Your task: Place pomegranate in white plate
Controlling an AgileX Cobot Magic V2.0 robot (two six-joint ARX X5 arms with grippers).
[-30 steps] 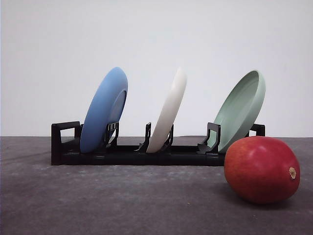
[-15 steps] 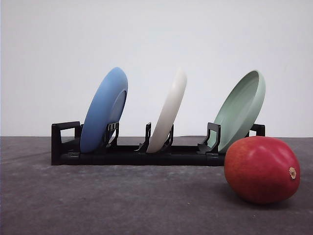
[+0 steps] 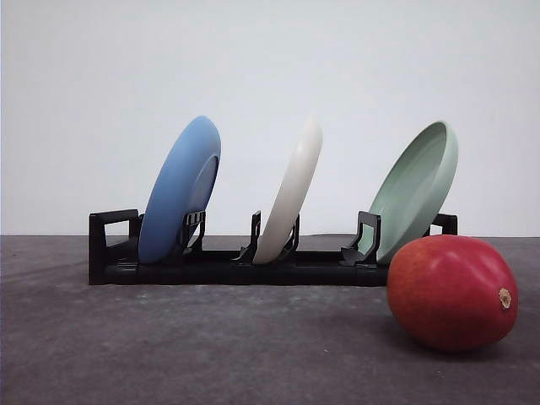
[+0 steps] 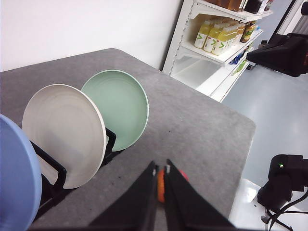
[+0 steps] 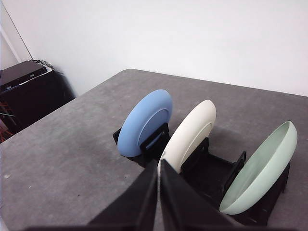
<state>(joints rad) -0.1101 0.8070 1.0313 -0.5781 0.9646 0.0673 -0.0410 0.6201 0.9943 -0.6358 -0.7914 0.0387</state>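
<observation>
- The desk (image 3: 169,354), a dark grey felt-like top, carries everything; nothing on it has shifted against the earlier front pictures
- A black rack (image 3: 110,253) runs across the desk toward its far edge, with three plates standing tilted in its slots
- The blue plate (image 3: 179,190) stands at the rack's left end, the pale green plate (image 3: 415,190) at its right end
- The white plate (image 3: 291,194) leans in the middle slot between them: matte cream, round, shallow, seen nearly edge-on from the front and face-on in the left wrist view (image 4: 62,132)
- The pomegranate (image 3: 451,291) lies on the desk near its front right, just in front of the rack's right end and the green plate; it is smooth and rounded, deep red with an orange blush at the upper left and a small tan nub facing right
- The left gripper (image 4: 160,171) has its black fingers pressed almost together, and a sliver of red-orange fruit shows through the narrow gap beyond them, not held
- The right gripper (image 5: 159,166) is likewise closed to a thin slit, empty, its tips over the rack with the white plate (image 5: 190,134) beyond them, apart from the pomegranate
</observation>
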